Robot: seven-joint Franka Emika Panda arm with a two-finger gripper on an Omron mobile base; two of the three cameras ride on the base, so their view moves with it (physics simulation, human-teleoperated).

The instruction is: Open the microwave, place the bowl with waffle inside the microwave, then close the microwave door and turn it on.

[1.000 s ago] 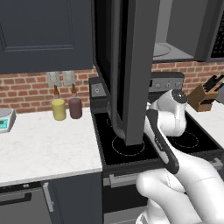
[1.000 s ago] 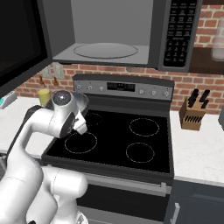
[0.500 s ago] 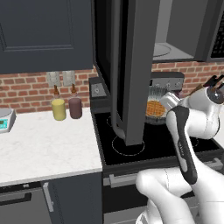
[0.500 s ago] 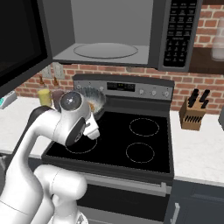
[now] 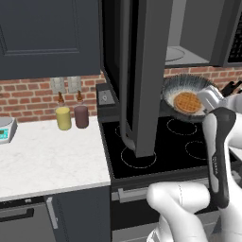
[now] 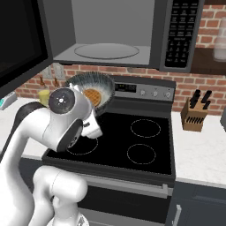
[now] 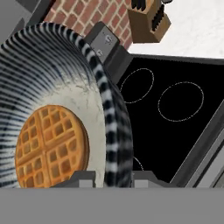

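Observation:
The microwave (image 6: pixel 115 33) stands open above the stove, light grey inside with a round glass plate (image 6: pixel 106 50). The microwave door (image 5: pixel 142 71) is swung out wide and hangs over the stove's left side. The bowl (image 5: pixel 176 90) (image 6: pixel 90 82), dark with a streaked rim, is in the air over the stove, just below the microwave opening and tilted. The waffle (image 5: pixel 187 102) (image 6: pixel 93 97) (image 7: pixel 50 146) lies in it. My gripper (image 7: pixel 113 177) (image 5: pixel 209 97) is shut on the bowl's rim (image 7: pixel 114 131), one finger on each side.
The black stove (image 6: pixel 141 141) with several burner rings lies below. A knife block (image 6: pixel 194 115) stands on the right counter. A yellow jar (image 5: pixel 63 118), a maroon jar (image 5: pixel 81 116) and a scale (image 5: pixel 5 130) are on the left counter. The microwave's keypad (image 6: pixel 181 31) is right of the opening.
My arm has lifted the bowl with the waffle from just above the stove up toward the microwave opening. The door has not moved.

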